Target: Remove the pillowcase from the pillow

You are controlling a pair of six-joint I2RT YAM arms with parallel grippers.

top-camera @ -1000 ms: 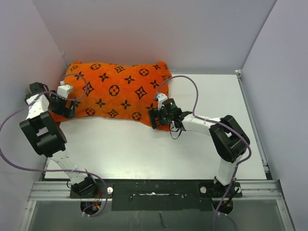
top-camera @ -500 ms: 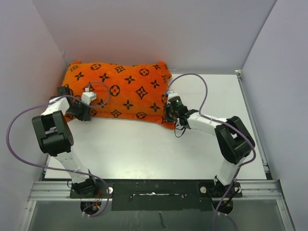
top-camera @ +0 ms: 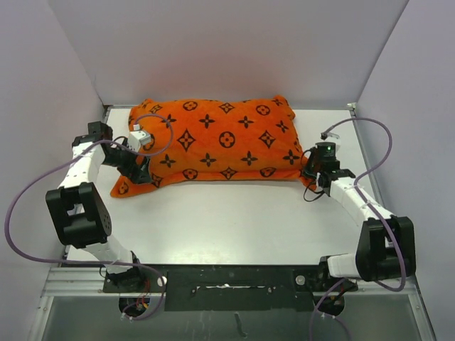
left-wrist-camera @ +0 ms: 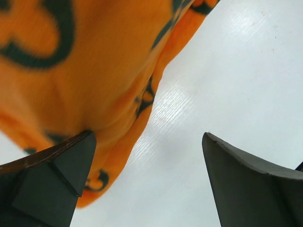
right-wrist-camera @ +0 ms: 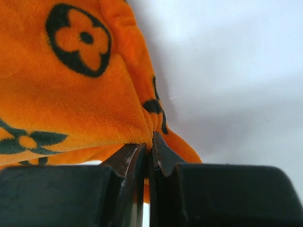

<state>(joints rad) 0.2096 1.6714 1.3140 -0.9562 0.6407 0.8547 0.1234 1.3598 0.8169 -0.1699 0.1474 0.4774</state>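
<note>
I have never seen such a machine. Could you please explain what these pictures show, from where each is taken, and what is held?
These are two robot arms fixed at the near edge of a white table. The wide picture looks down from above and behind them. The two close pictures come from a camera on each wrist; the dark shapes at the bottom are that arm's own fingers. On the table lies a plump orange pillowcase with dark flower patterns; no pillow shows. The left fingers stand open at the cloth's left end, holding nothing. The right fingers are shut, pinching an edge of the pillowcase.
</note>
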